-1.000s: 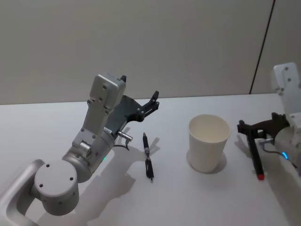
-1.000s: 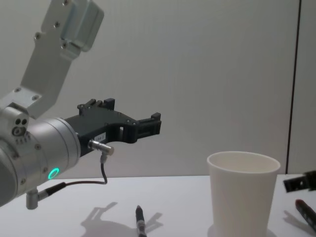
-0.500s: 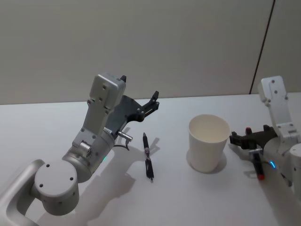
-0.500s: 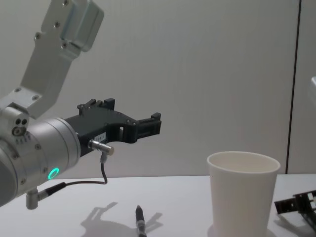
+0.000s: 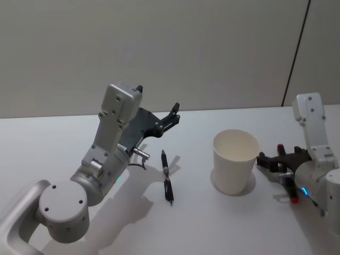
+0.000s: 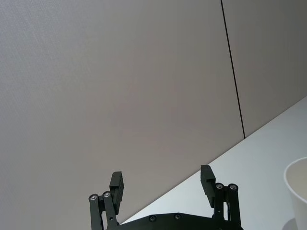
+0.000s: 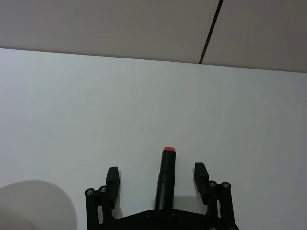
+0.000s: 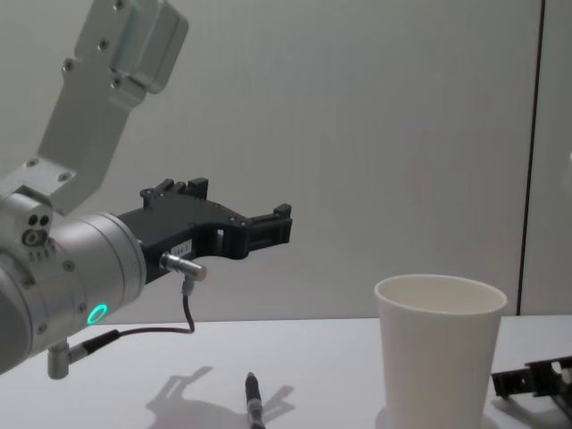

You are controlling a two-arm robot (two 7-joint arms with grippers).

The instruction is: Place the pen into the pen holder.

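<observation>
Right gripper has dropped, fingers wide astride the red-capped pen beside the pen holder, ready to close; left gripper hovers open.

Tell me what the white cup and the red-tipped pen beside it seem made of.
The white cup looks like matte paper: thin wall, rolled rim, no gloss. The red-tipped pen looks like smooth black plastic with a red end, though metal cannot be ruled out.
</observation>
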